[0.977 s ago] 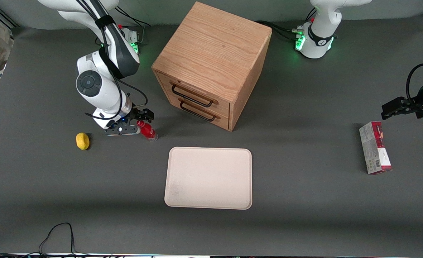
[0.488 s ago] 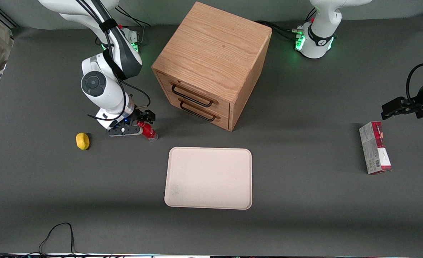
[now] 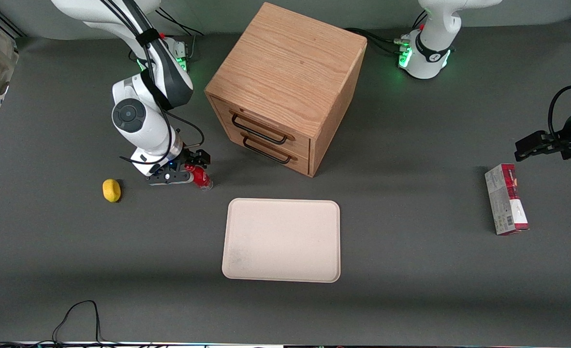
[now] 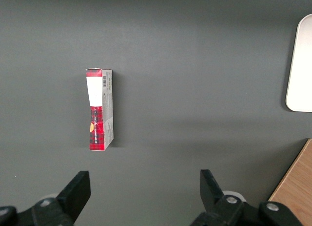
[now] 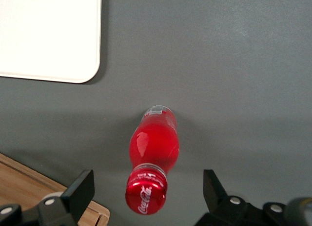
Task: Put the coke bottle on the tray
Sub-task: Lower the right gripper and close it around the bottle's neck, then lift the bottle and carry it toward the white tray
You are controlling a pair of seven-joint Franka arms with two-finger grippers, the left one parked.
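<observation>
The coke bottle (image 3: 200,177) is a tiny red bottle with a red cap, standing on the dark table between the tray and the wooden drawer cabinet's corner, toward the working arm's end. In the right wrist view the bottle (image 5: 152,157) stands between the two fingers without touching either. My gripper (image 3: 192,168) is open, low over the bottle's cap, straddling it; it also shows in the right wrist view (image 5: 148,192). The cream-white tray (image 3: 282,240) lies flat nearer the front camera, empty, and its corner shows in the right wrist view (image 5: 48,35).
A wooden two-drawer cabinet (image 3: 285,87) stands close beside the gripper. A yellow lemon-like object (image 3: 111,190) lies beside the gripper, farther toward the working arm's end. A red-and-grey carton (image 3: 505,205) lies toward the parked arm's end, also seen in the left wrist view (image 4: 99,109).
My gripper has stayed almost still over the bottle's cap. The bottle has stayed in place.
</observation>
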